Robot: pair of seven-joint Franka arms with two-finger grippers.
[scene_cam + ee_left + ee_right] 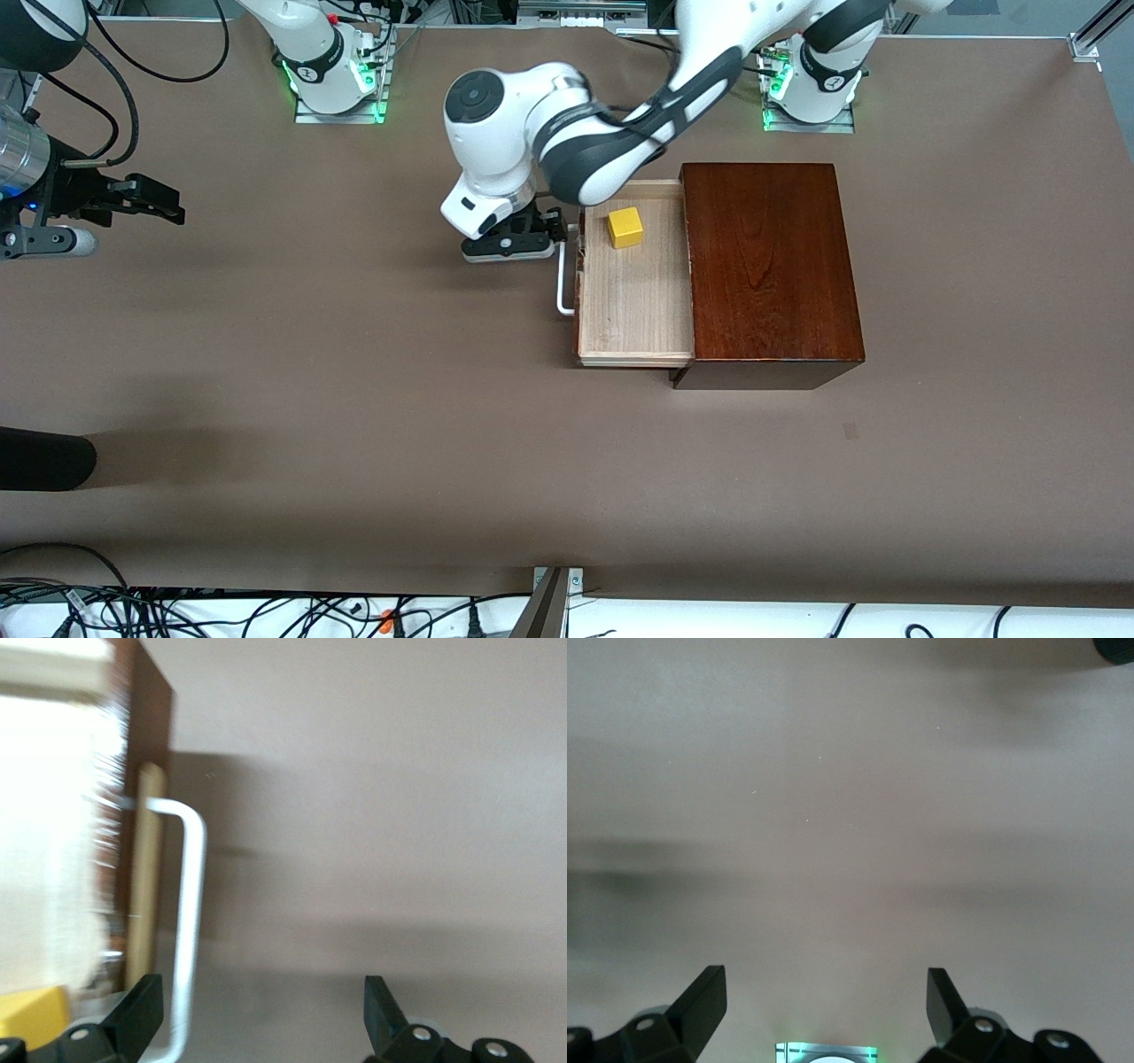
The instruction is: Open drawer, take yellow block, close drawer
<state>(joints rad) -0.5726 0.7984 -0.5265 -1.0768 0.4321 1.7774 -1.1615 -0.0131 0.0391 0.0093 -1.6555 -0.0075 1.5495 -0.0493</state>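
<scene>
Evidently the drawer (634, 301) stands open, yellow block (625, 228) inside. Left claw (511, 237) hangs released beside the handle (563, 282); right claw (133, 199) waits, released. Next: grasp the block.

The yellow block (625, 228) is a plain bright yellow, without markings. It sits in the drawer (635, 301), whose tray is pale light wood with fine straight grain, fronted by a dark panel. The handle (563, 282) is white and glossy; in the left wrist view it runs just beside one spread black finger of the left gripper (263, 1014). The box (769, 266) is glossy dark reddish-brown with darker grain streaks. The table (354, 399) is a flat matte brown. The right gripper (826, 1010) is black too, jaws wide over bare brown.
</scene>
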